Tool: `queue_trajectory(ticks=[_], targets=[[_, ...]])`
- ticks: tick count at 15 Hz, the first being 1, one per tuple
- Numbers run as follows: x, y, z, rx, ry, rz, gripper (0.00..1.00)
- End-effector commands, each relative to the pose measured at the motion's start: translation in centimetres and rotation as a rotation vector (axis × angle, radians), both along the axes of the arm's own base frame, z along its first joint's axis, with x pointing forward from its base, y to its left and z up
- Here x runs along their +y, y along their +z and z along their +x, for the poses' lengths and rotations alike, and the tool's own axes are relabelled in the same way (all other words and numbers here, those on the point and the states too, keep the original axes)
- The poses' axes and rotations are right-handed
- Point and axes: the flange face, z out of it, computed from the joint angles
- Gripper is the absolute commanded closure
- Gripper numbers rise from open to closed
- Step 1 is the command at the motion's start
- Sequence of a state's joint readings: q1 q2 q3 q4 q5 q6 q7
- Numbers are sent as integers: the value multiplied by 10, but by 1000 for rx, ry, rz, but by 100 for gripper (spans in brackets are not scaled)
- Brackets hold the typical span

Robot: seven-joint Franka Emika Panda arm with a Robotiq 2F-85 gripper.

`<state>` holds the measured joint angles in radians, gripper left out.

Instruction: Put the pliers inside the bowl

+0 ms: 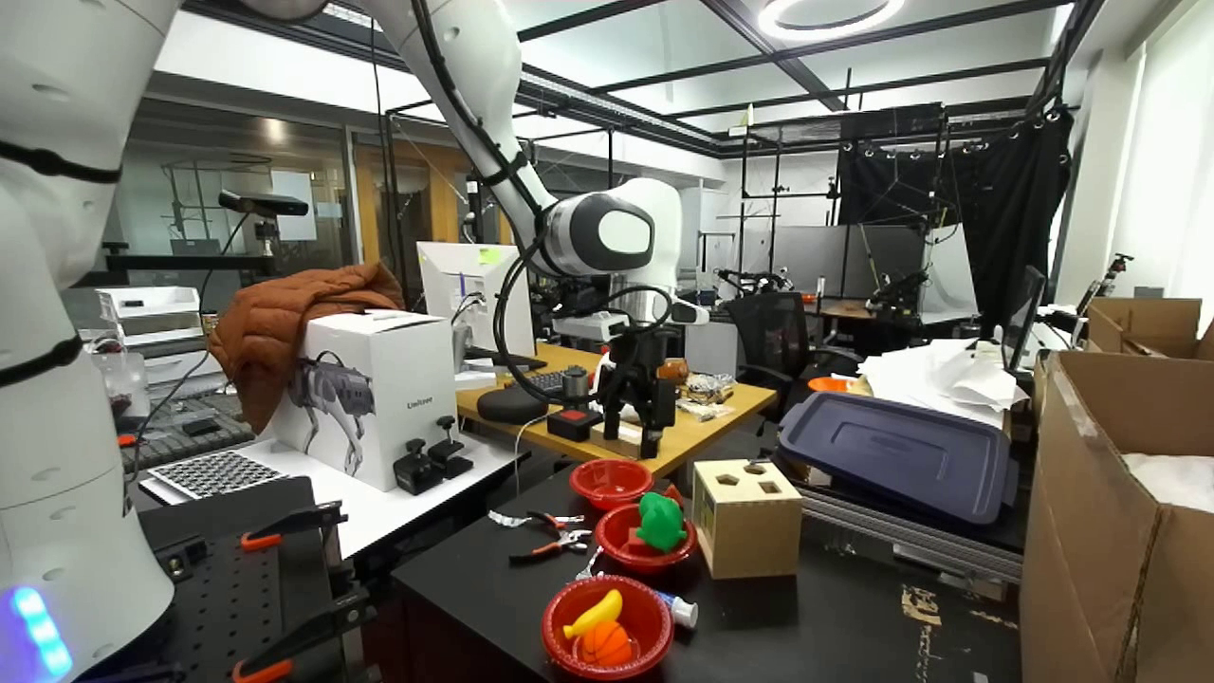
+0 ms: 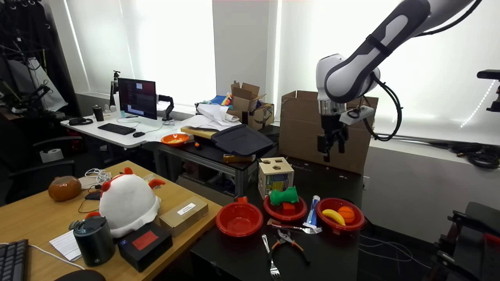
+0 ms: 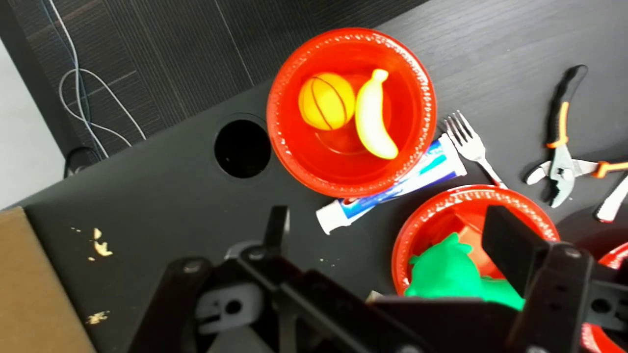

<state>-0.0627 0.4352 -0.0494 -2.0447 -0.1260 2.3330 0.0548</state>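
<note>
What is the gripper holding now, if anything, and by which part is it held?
Nothing is held: the gripper is open and empty, and the pliers lie on the black table.

Your pliers (image 3: 562, 169) mix silver, black and orange. You see three red bowls (image 2: 239, 227), a yellow banana (image 3: 374, 117), an orange ball (image 1: 605, 645) with dark lines, a green toy (image 2: 284, 196), a blue-and-white tube (image 3: 429, 171), a silver-tined fork (image 3: 469, 145) and a tan cube (image 1: 749, 531); your desk (image 1: 806, 621) is black.
</note>
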Motion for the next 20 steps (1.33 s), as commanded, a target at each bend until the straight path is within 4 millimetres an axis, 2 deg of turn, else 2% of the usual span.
queue_trajectory(ticks=[1,6,11,15,20], targets=[[46,-23,24,-12,92,78,0],[126,-66,33,41,276,164,0],[178,-114,32,74,333,166,0],[195,-143,28,67,351,148,0],[192,-177,21,53,263,134,0]])
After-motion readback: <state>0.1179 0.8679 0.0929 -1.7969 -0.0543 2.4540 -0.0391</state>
